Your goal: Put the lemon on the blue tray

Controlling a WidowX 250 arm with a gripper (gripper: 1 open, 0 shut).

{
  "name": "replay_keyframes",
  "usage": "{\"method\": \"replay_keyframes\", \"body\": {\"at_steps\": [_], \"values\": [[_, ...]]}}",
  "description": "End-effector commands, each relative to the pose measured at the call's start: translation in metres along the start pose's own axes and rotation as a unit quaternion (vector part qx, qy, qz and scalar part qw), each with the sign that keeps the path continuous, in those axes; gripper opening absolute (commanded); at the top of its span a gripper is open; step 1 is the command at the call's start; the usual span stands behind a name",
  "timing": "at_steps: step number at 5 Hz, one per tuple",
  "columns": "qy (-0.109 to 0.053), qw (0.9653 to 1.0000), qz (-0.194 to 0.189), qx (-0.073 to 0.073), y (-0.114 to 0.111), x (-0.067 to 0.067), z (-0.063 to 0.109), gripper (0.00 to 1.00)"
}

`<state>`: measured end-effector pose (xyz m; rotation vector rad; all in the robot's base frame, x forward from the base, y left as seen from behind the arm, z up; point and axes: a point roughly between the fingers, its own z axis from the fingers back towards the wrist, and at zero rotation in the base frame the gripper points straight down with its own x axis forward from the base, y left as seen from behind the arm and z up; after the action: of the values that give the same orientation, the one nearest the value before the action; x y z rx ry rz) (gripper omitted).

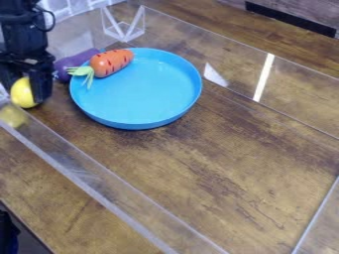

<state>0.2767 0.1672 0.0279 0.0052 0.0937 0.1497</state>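
The yellow lemon point(23, 95) sits at the far left of the wooden table, just left of the blue tray point(149, 94). My black gripper point(26, 89) comes down on it from above, with a finger on each side, shut on the lemon. The lemon's upper part is hidden by the gripper. I cannot tell whether it still rests on the table. The tray is round and shallow, and an orange carrot point(111, 63) lies on its far left rim.
A purple item point(77, 58) lies behind the tray's left rim, close to the gripper. Clear plastic panels run along the table's front left and back edges. A clear plastic stand point(126, 18) is at the back.
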Motion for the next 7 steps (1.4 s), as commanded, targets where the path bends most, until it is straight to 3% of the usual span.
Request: {"method": "replay_keyframes", "body": {"at_steps": [1, 3, 4, 5, 7], "values": [[0.006, 0.9987, 0.051, 0.009, 0.016, -0.011, -0.006, 0.0], [0.02, 0.9968, 0.075, 0.018, 0.011, 0.005, -0.008, 0.0], [0.026, 0.9941, 0.103, 0.019, 0.011, 0.001, -0.008, 0.0], [0.021, 0.9949, 0.097, 0.021, 0.004, -0.004, 0.005, 0.0], [0.001, 0.9986, 0.043, 0.031, -0.002, -0.004, 0.046, 0.0]]}}
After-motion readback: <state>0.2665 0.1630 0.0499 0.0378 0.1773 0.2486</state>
